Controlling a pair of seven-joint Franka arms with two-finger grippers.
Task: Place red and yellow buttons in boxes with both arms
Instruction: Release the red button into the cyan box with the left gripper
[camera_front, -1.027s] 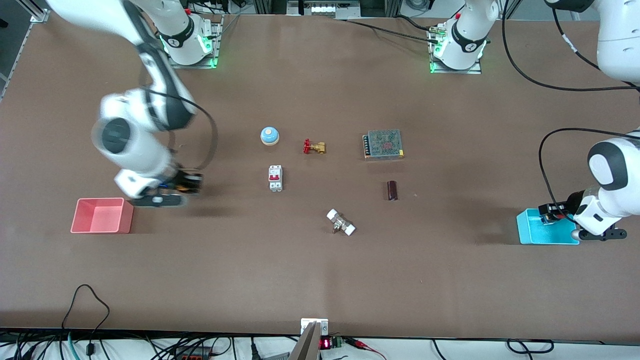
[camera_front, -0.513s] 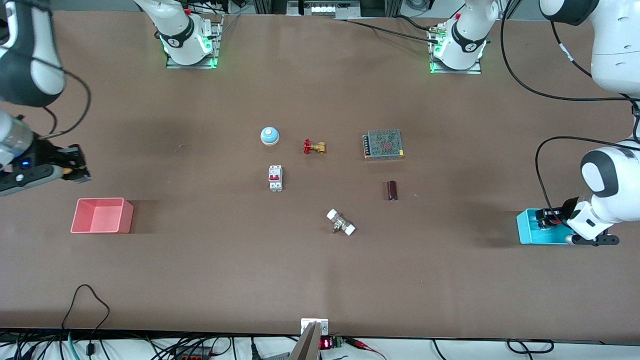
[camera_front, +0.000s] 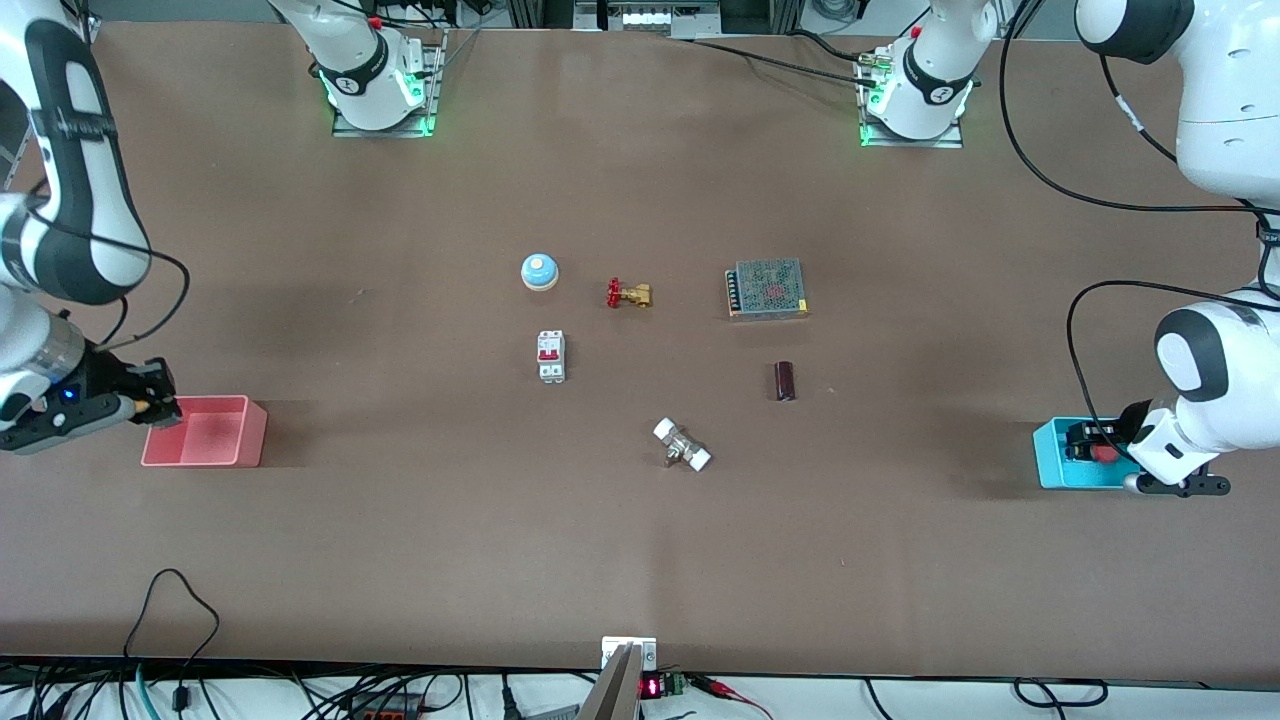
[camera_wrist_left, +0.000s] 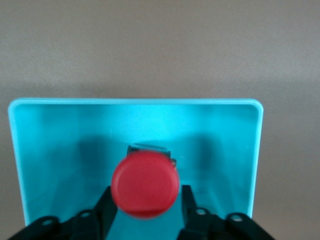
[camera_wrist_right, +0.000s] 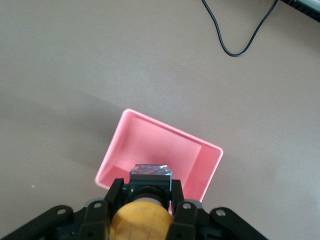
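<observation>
Front view shows both arms at their bins. The right gripper (camera_front: 150, 406) hangs over the rim of the pink bin (camera_front: 205, 455) at the right arm's end of the desk, near the edge. The left gripper (camera_front: 1085, 445) is over the blue bin (camera_front: 1048, 468) at the left arm's end.

The right wrist view has the yellow button (camera_wrist_right: 141, 221) clamped between the two fingers (camera_wrist_right: 112, 197), cap toward the camera and black body pointing down at the bin. It sits over the bin's wall, not its middle. To do this well I would carry it in over the bin's floor and lower it before letting go, so the button does not catch the thin rim or bounce out.

The left wrist view shows the red button (camera_wrist_left: 145, 184) released, the fingers (camera_wrist_left: 186, 201) opened around its black body under the cap. It sits on the blue floor, clear of the walls on each side. This one is already lowered and the fingers are opening: what is left is to lift away without tipping the light bin.

The red button is in its bin; the yellow one is not yet.
</observation>
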